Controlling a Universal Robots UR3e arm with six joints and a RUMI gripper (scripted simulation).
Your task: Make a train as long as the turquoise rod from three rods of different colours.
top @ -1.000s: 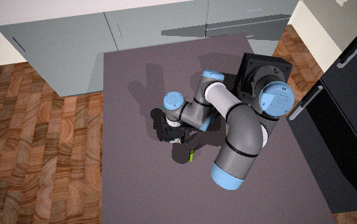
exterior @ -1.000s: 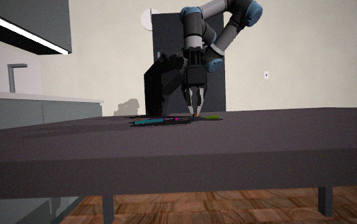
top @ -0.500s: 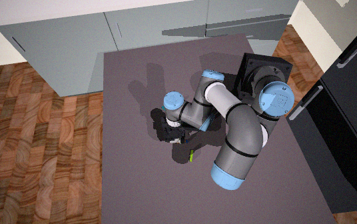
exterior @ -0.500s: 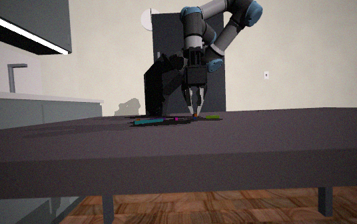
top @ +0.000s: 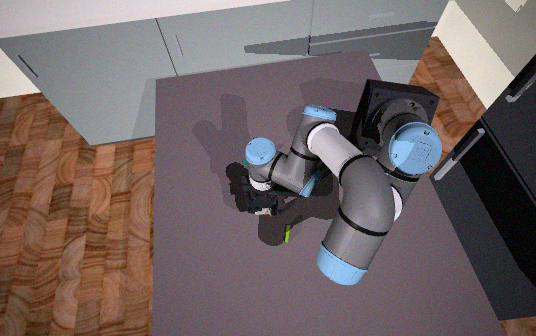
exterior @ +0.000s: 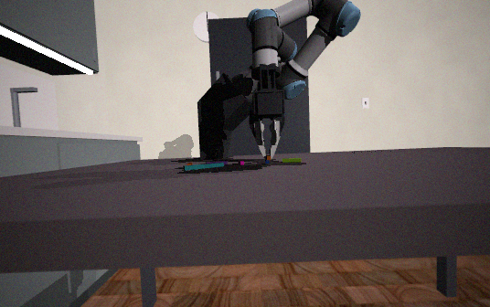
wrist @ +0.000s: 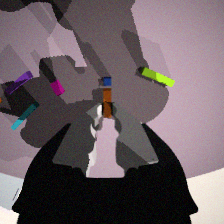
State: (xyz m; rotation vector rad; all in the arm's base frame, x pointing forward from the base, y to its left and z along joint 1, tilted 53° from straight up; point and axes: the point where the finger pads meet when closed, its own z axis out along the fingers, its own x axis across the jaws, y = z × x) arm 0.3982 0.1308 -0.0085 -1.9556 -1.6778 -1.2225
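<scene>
My gripper is shut on the orange rod, close above the table. The rod points away from the wrist camera, and the small blue rod lies just beyond its far end, in line with it. The lime rod lies flat to the right, apart from them. The magenta rod, the purple rod and the turquoise rod lie to the left. In the exterior view the gripper points straight down at the table, with the turquoise rod to its left and the lime rod to its right.
The arm's black base block stands at the table's back right. The arm's own links hang over the rods and cast dark shadows on them. Grey cabinets stand behind the table.
</scene>
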